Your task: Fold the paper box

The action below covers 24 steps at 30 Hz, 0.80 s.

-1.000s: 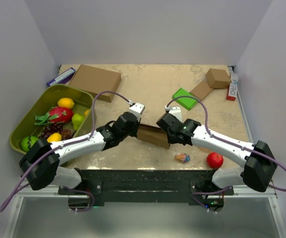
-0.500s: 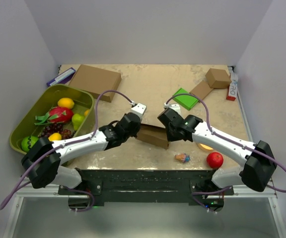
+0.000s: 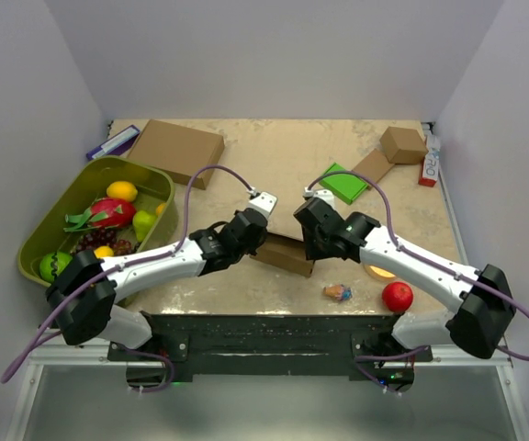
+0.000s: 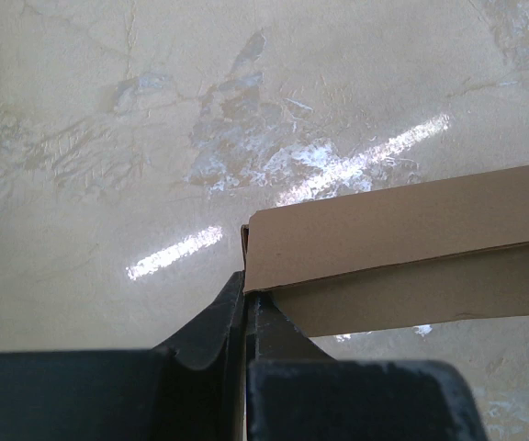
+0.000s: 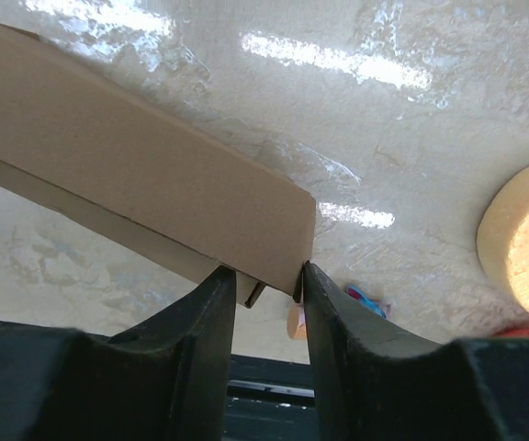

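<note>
Both arms reach low from the bottom corners toward the centre of the frame, where the paper box (image 3: 281, 254) sits between them as a slim brown carton. The left gripper (image 4: 244, 292) is pinched tight on its left corner, and the right gripper (image 5: 263, 276) is partly open with its right end between both fingers. At the left, a green tray (image 3: 51, 219) holds a dragon fruit (image 3: 110, 213), grapes (image 3: 95, 241) and other fruit. The table (image 3: 274, 156) is beige and glossy, enclosed by white walls (image 3: 274, 55), with a larger brown box (image 3: 177, 152) at upper left and a red apple (image 3: 397, 296) at lower right.
</note>
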{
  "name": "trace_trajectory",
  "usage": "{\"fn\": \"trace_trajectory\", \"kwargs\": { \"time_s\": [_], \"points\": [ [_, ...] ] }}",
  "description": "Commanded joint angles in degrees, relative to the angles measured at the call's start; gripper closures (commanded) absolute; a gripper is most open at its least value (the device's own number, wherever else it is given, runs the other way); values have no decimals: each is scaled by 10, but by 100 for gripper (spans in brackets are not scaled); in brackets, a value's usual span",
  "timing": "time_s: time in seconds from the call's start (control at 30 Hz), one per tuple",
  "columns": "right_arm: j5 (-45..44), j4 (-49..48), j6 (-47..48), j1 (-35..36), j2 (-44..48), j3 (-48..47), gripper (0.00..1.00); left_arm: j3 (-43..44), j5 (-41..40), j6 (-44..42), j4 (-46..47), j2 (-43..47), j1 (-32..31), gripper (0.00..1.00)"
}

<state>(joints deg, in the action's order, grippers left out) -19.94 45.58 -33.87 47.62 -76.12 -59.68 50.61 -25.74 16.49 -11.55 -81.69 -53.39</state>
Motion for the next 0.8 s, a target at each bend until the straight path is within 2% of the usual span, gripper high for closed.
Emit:
{"fn": "trace_trajectory", "kwargs": {
  "time_s": [0.0,0.33,0.5,0.6,0.77],
  "points": [
    [-9,-6,-1,2,17,-18,61,14,5,-8,-38,-12,-5,100],
    [-44,22,-22,1,11,9,67,19,2,-10,-44,-11,-6,100],
    [-46,13,-16,2,8,12,87,19,18,1,-36,4,-5,100],
    [-51,14,-9,2,7,16,94,13,31,8,-23,21,-5,84],
    [-43,6,5,1,5,20,99,11,42,17,-15,45,-4,59]
  ]
}}
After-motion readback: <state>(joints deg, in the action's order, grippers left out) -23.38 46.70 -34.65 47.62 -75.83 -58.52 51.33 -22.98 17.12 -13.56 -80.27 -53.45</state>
